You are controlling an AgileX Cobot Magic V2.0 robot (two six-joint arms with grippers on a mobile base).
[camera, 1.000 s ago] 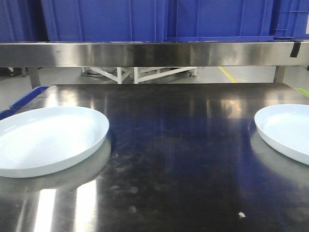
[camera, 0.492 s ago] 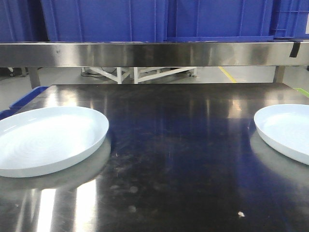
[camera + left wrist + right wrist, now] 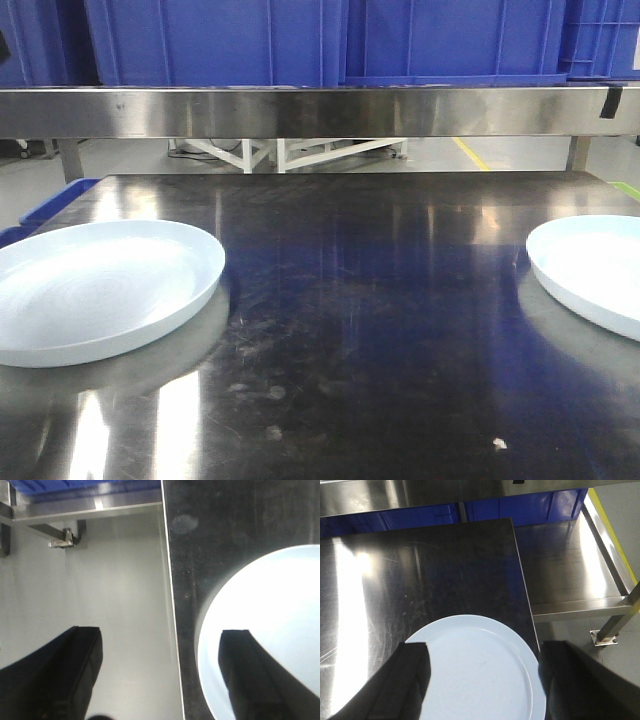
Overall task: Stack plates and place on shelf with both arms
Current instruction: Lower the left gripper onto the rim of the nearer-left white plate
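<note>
Two pale bluish-white plates lie apart on the dark steel table. In the front view one plate (image 3: pixel 100 290) is at the left and the other plate (image 3: pixel 595 270) is cut off by the right edge. Only a dark tip of an arm shows in that view, at the upper left edge. My left gripper (image 3: pixel 157 680) hangs open above the table's left edge, one finger (image 3: pixel 65 675) over the floor and the other finger (image 3: pixel 250 675) over the left plate (image 3: pixel 270 605). My right gripper (image 3: pixel 485 680) is open above the right plate (image 3: pixel 480 665), its fingers spread across the plate's width. Neither gripper holds anything.
A stainless shelf rail (image 3: pixel 320 110) runs across the back, with large blue bins (image 3: pixel 220 40) on top. The table's left edge (image 3: pixel 172 630) drops to grey floor. A lower steel shelf (image 3: pixel 570 560) adjoins the table's right side.
The plates have not moved. The light glints on the tabletop at the lower left shift slightly, and a dark arm tip has come into view at the upper left edge.
</note>
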